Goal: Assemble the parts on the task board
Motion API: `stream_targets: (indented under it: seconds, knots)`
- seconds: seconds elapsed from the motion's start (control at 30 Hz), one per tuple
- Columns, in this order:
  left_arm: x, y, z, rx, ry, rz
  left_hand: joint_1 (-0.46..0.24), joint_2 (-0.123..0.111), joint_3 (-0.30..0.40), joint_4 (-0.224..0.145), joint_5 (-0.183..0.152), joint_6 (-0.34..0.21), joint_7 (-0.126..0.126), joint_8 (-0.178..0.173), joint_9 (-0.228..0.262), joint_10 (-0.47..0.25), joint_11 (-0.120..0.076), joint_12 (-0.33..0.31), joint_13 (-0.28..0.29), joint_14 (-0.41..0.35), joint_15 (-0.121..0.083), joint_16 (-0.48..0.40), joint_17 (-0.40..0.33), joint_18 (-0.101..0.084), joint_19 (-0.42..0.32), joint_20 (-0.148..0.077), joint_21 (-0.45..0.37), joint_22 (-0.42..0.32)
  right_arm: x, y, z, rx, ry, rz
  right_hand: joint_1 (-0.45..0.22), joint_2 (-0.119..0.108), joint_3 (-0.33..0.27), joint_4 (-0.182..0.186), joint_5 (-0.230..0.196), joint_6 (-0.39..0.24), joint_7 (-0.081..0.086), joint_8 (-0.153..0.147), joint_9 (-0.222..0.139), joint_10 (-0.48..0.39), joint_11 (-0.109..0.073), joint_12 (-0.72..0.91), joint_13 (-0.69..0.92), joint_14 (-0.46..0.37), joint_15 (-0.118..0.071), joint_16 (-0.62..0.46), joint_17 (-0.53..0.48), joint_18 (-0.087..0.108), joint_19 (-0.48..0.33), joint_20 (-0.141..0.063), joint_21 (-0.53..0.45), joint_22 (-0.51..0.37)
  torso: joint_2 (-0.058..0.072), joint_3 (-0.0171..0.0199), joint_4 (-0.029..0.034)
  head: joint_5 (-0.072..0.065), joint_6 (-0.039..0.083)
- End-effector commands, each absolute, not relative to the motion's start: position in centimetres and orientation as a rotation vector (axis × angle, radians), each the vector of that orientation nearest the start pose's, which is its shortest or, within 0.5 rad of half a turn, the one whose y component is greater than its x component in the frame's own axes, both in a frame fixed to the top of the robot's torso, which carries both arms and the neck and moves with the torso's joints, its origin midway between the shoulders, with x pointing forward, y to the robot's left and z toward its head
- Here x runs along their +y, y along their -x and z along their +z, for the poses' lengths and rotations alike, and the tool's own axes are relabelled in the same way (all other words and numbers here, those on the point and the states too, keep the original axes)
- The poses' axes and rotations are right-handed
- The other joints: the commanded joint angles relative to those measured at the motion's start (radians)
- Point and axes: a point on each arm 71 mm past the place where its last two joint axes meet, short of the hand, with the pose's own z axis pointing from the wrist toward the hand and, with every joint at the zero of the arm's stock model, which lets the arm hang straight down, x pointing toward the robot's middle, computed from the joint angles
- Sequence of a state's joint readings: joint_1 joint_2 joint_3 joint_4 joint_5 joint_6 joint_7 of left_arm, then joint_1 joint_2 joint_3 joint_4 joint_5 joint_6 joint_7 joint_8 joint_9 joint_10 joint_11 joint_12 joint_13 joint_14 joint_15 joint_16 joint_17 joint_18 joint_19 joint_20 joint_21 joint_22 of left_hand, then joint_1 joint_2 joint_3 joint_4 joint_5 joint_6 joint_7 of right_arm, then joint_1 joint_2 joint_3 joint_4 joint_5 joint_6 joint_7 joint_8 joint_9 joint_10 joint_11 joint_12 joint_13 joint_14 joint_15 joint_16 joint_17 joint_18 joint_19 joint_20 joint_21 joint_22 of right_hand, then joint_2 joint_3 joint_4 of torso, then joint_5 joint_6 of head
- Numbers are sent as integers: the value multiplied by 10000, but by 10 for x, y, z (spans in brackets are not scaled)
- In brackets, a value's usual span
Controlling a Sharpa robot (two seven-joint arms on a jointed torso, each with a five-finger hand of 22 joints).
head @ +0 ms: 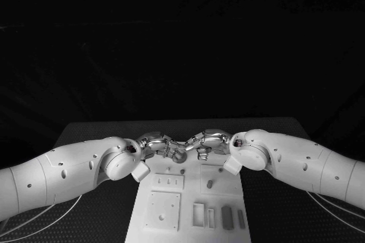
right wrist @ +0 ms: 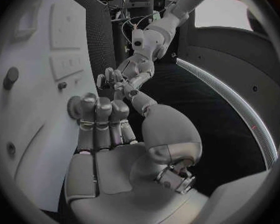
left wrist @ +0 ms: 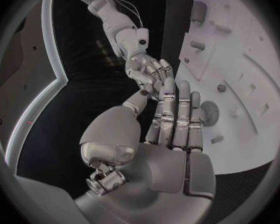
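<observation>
The white task board (head: 228, 187) runs down the middle of the table, and both hands meet at its far end. A round knurled part (head: 179, 156) sits on the board between my left hand (head: 158, 144) and my right hand (head: 207, 143). In the left wrist view the left hand (left wrist: 174, 119) has its fingers stretched out, lying against the round part (left wrist: 210, 113). In the right wrist view the right hand (right wrist: 105, 122) lies the same way beside the part (right wrist: 73, 107). The two hands' thumbs touch each other. Both hands pinch something.
Nearer to me the board carries a square block (head: 163, 206), upright slots (head: 199, 214) and a small peg (head: 209, 184). More pegs (left wrist: 199, 45) (right wrist: 11, 77) stand on the board (left wrist: 252, 59) (right wrist: 34, 45) near the hands. Black table lies on both sides.
</observation>
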State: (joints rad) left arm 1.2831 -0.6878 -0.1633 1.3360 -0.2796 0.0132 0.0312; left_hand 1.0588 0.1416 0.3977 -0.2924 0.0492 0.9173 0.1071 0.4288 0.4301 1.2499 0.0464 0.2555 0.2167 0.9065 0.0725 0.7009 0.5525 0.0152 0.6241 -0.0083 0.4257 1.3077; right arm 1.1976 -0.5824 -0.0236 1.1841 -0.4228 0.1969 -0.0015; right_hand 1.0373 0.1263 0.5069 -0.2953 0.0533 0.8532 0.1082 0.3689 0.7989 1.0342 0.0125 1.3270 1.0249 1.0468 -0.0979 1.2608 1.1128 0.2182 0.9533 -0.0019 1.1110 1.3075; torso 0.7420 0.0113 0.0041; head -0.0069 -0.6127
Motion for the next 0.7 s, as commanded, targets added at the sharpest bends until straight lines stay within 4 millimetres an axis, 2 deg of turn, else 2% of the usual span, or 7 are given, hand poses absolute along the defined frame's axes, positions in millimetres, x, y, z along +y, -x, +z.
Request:
stream_targets:
  seconds: [0.03,0.2,0.7]
  knots:
    - [163,-507,-210,20353,7577,-13655,163,-185,406,93,-7,274,-74,10,59,137,-10,-38,18,60,-47,78,-19,-152,143,18,-36,156,-139,-520,-221,21757,-6199,14453,38,-27,90,11,-45,939,-43,63,31,-1825,-116,-61,-18,-49,1,-76,-21,436,-82,19,-74,25,-4,0,3,5,-11]
    - [162,-507,-210,20355,7552,-13644,7,-233,835,113,7,305,-54,-5,119,194,-14,-67,20,96,-50,92,-36,-152,188,24,-44,166,-138,-520,-221,21752,-6199,14523,3,-37,131,11,-45,927,-36,46,46,-1833,-108,-82,-38,-61,10,-99,-37,436,-90,38,-101,9,0,3,0,17,-17]
    - [163,-508,-210,20278,7605,-13558,-136,-181,1029,84,11,337,-44,-3,183,234,-19,-74,30,117,-54,112,-42,-152,196,23,-35,188,-139,-520,-220,21635,-6400,14623,-77,-46,209,11,-45,886,-17,-5,71,-1857,-89,-128,-77,-96,30,-153,-74,436,-116,78,-160,-22,-3,4,-3,26,-30]
